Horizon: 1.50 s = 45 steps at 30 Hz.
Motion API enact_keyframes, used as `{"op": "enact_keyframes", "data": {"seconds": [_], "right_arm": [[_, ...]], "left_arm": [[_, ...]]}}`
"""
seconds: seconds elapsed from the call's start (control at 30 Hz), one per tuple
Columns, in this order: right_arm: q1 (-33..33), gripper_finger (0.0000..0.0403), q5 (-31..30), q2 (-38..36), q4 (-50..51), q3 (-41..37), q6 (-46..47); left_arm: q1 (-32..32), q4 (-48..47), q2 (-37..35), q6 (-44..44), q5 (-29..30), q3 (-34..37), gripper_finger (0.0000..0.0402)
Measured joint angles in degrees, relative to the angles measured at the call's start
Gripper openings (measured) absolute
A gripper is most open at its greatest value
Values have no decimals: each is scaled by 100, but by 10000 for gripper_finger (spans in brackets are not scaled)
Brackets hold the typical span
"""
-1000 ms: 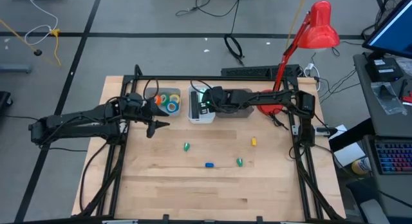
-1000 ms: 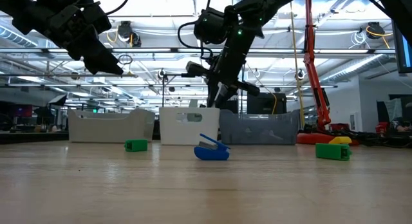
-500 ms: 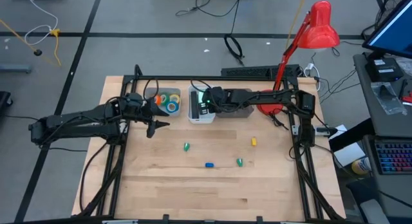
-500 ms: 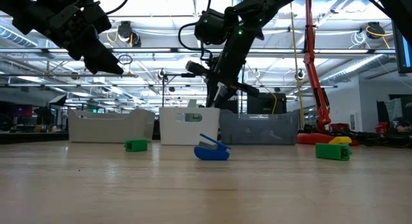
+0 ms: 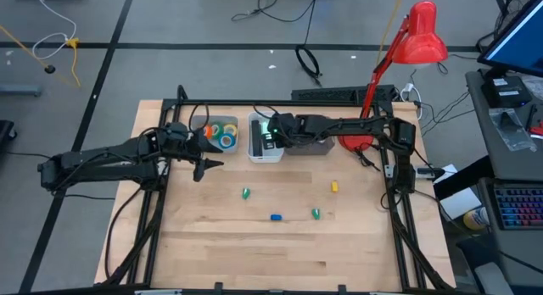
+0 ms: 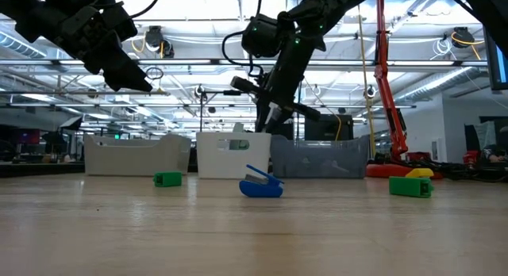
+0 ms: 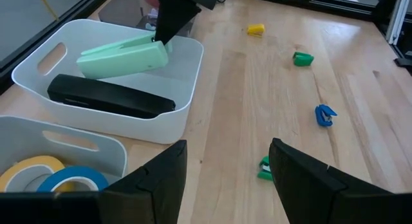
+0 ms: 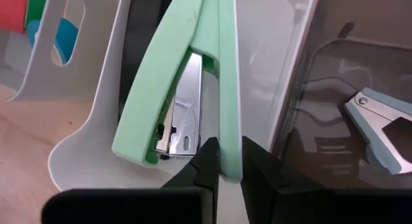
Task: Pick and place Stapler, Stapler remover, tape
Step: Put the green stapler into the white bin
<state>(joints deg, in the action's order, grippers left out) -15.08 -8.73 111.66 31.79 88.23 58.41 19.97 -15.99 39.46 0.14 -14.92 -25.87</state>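
My right hand [image 8: 222,161] grips the mint stapler [image 8: 183,82] — tilted in the white bin [image 7: 183,89], black stapler [image 7: 109,96] alongside. Left hand [image 7: 225,179] partly open, empty — tape [image 7: 55,176] just beside it.

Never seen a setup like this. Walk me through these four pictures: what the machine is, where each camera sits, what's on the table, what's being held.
Two dark robot arms work at a wooden table. One picture looks straight down, one looks level across the tabletop, and one camera rides on each wrist. The right pincer is shut on a mint-green stapler, holding it in a white bin that also holds a black stapler. The left pincer is open and empty, hovering near another bin of tape rolls. Out on the table lie small staplers: two green, one blue, one yellow. A grey bin holds a staple remover.
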Motion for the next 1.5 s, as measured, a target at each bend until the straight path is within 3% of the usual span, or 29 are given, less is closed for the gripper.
{"op": "enact_keyframes", "data": {"seconds": [0.83,1.5], "right_arm": [[-103,69,413,4,-376,0,-82],[-100,71,736,4,-385,0,-102]], "left_arm": [[0,-43,2,168,0,-2,218],[0,-45,2,216,0,-2,218]]}}
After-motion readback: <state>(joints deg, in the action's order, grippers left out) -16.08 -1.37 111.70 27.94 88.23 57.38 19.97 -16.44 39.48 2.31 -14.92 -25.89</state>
